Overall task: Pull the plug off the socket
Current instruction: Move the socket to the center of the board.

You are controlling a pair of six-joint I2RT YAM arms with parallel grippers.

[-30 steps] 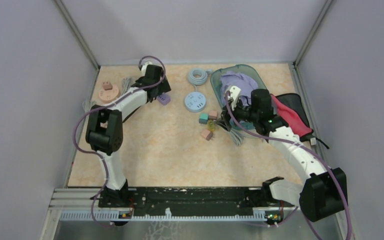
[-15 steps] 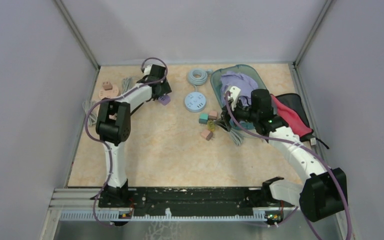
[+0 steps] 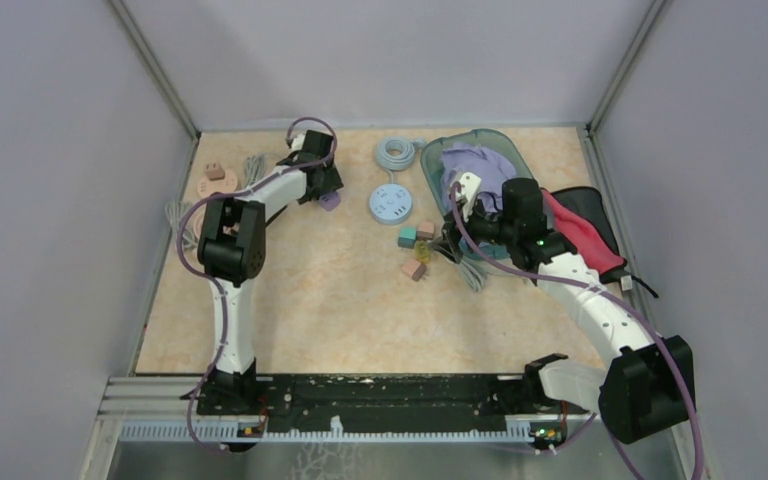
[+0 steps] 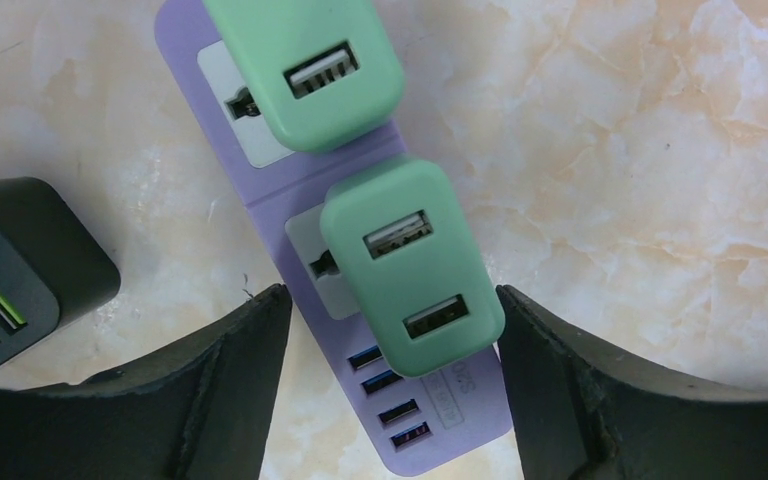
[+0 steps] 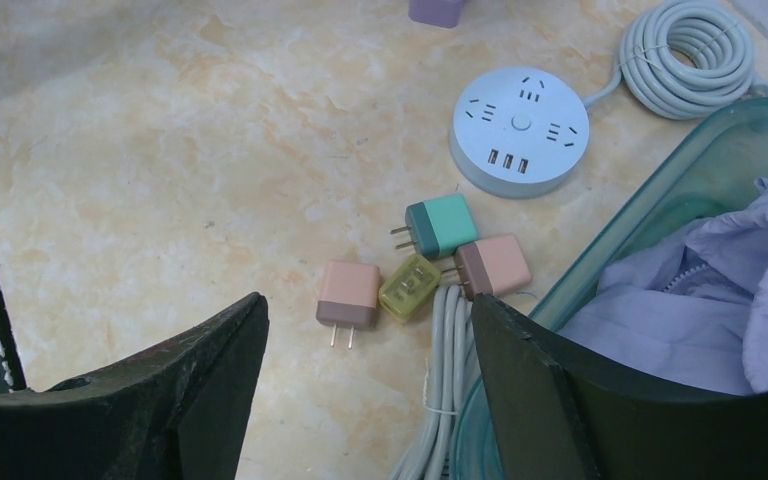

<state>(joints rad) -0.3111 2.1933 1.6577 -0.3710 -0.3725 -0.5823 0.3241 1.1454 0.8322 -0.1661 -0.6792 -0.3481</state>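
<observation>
Quick update: in the last sec the left arm tucked its elbow in toward the purple strip (image 4: 278, 205), and the left hand (image 4: 388, 300) has moved in right over it. Imo that means the approach is basically done and the grab is next. Nothing's pulled yet tho.

Both green plugs are seated in the strip. The near green plug (image 4: 412, 265) sits at the strip's USB end, and the other green plug (image 4: 305, 70) is one socket further along.

The left hand is spread wide w/ one finger on each side of the near plug. There's a gap only on the left side, the right finger is right up against the plug rn. The plug sits off-centre between the fingers, closer to the right one.

A black charger (image 4: 20, 260) lies just beside the strip on the counter (image 4: 660, 150), outside the fingers.

Right hand (image 5: 367, 300) hasn't budged. It's well away from the strip, spread, holding nothing, hanging over some loose plugs (image 5: 348, 292).
</observation>
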